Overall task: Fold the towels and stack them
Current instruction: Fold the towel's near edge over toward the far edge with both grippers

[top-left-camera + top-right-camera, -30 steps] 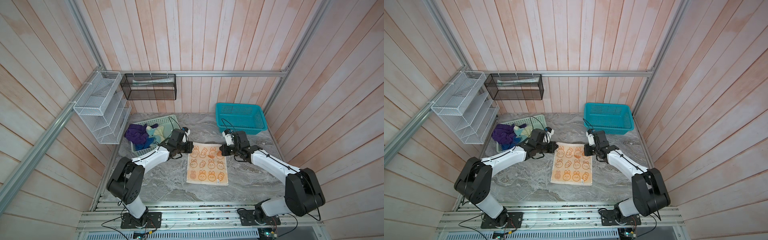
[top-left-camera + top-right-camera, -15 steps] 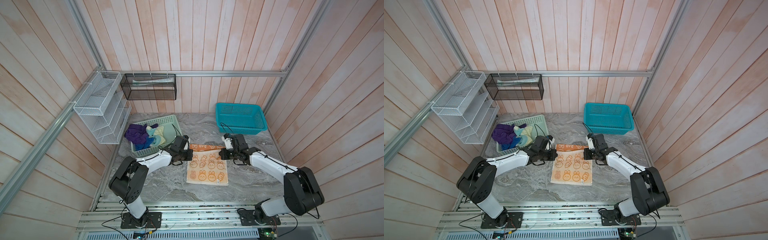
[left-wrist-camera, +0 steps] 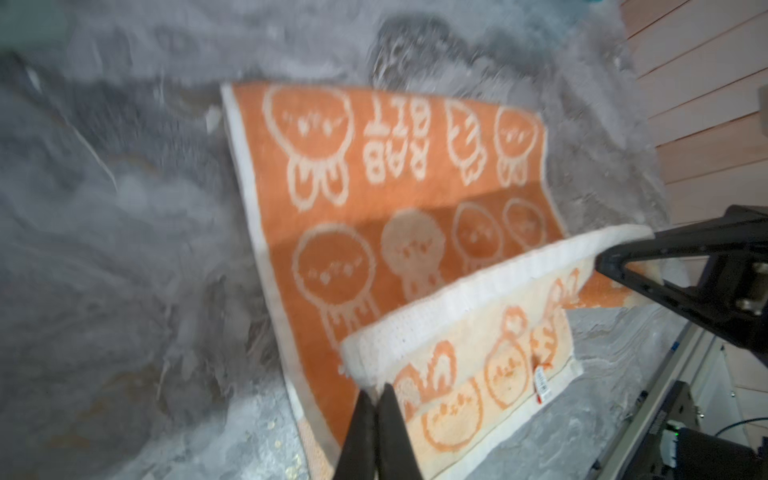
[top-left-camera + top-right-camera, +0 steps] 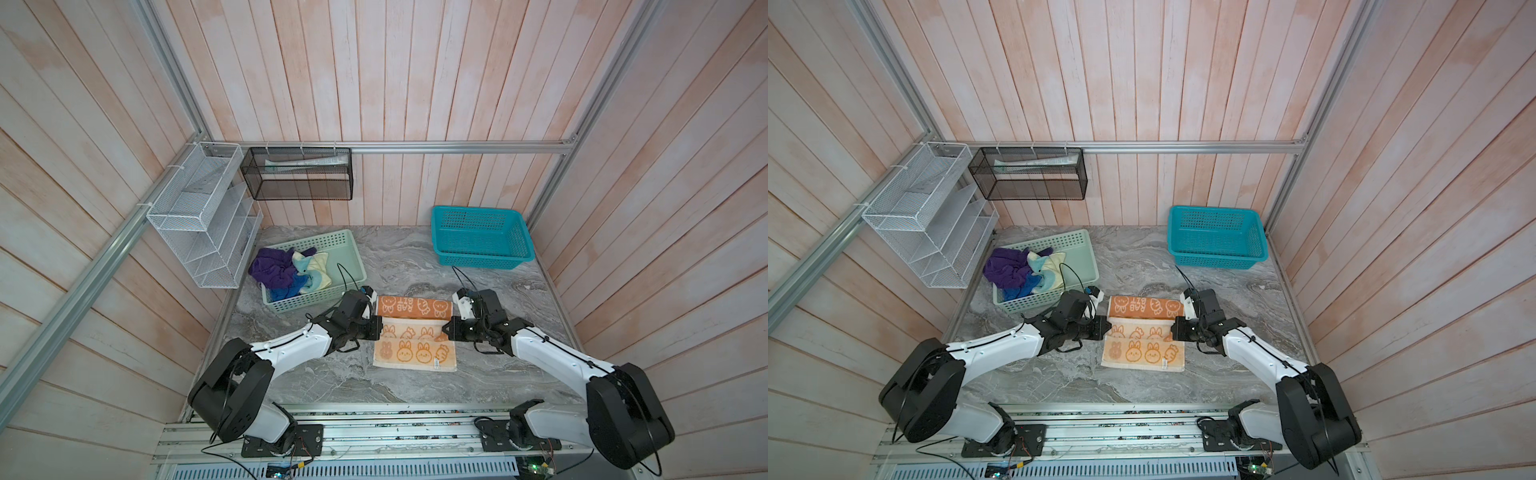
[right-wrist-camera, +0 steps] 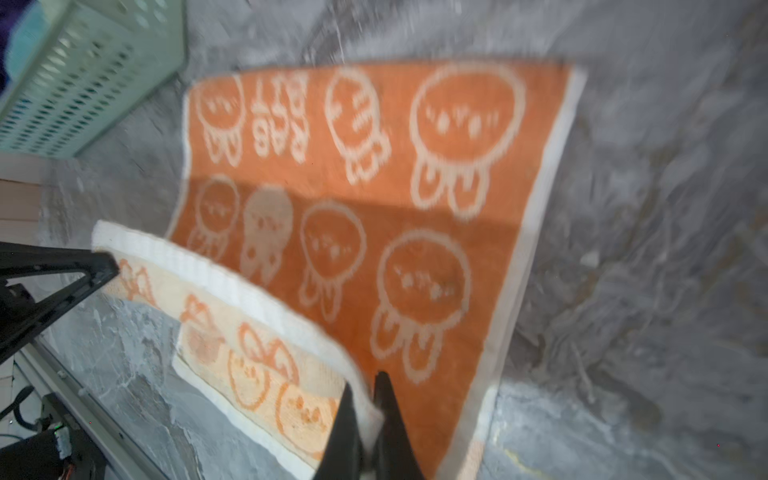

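Observation:
The orange-peach towel [image 4: 415, 351] with cartoon faces lies mid-table, its far part turned over so the darker orange underside [image 4: 413, 306] faces up. My left gripper [image 4: 376, 326] [image 3: 376, 392] is shut on one corner of the towel's white edge. The right gripper [image 4: 448, 330] [image 5: 365, 388] is shut on the other corner of that edge. They hold the edge a little above the pale patterned part [image 3: 457, 415]. A purple towel [image 4: 272, 266], a blue towel [image 4: 291, 286] and a teal and pale-yellow towel [image 4: 311, 268] lie bunched in the mint-green basket [image 4: 357, 257].
A teal basket [image 4: 482, 259] stands at the back right with nothing in it. On the left wall hangs a white wire rack [image 4: 203, 216], and a black mesh shelf [image 4: 297, 174] hangs on the back wall. A metal rail [image 4: 374, 432] runs along the table's front.
Both grippers have lifted the towel's far edge off the table and carried it toward the front, so the darker underside now shows. Both have stayed shut.

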